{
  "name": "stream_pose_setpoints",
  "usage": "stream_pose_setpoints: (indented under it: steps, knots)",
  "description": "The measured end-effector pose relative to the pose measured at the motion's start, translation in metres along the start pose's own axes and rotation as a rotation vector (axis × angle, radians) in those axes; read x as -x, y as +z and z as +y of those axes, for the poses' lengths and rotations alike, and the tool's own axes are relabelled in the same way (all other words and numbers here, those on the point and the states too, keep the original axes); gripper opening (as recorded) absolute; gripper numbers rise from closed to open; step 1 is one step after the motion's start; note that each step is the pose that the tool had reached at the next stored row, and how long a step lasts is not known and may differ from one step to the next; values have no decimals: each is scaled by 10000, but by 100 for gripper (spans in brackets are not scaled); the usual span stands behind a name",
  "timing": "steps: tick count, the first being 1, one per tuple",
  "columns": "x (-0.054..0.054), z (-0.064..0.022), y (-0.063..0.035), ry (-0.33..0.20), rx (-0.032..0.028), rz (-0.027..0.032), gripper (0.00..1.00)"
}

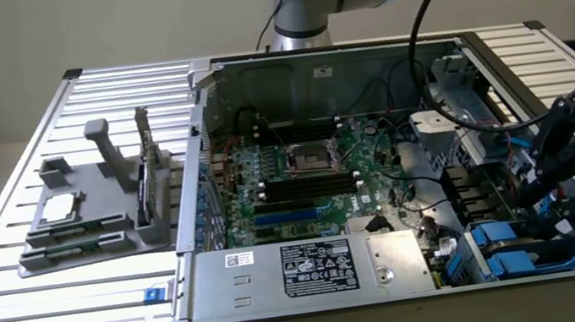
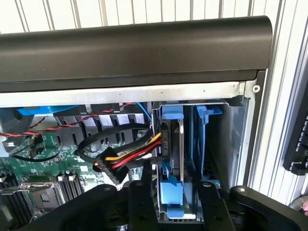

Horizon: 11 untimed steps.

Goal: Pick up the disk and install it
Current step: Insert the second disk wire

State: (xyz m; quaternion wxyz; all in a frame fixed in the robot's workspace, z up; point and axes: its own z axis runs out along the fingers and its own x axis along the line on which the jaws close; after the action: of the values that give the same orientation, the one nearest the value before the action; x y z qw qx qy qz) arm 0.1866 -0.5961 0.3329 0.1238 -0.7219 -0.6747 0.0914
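Note:
The disk (image 2: 172,144) stands on edge in the drive bay (image 2: 226,125) at the corner of the open computer case (image 1: 251,72). I see its silver-grey side and its blue carrier's tabs. My gripper (image 2: 177,179) hovers straight over it, one black finger (image 2: 147,185) on each flank and a gap showing on at least one side, so the jaws are open and hold nothing. At the exterior view's right, the gripper (image 1: 550,203) reaches down into the case beside blue carriers (image 1: 503,238).
Red, yellow and black cables (image 2: 126,155) run close beside the bay. The case's black front bezel (image 2: 134,48) lies just past it. The motherboard (image 1: 301,172) and power supply (image 1: 315,268) fill the case. A grey fixture (image 1: 91,220) on the slatted table holds a small silver chip (image 1: 59,208) and an upright card (image 1: 148,160).

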Motion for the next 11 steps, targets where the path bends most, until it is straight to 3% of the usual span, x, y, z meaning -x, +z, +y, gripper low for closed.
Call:
stream_pose_setpoints:
  steps: [1,2,7,11]
  knots:
    - [0,-3,-10,2,-42,-3,42]
    - [-1,-7,-21,6,-87,-8,48]
    - [1,-21,-59,17,-288,-18,48]
    - [7,-65,-73,19,-361,-22,48]
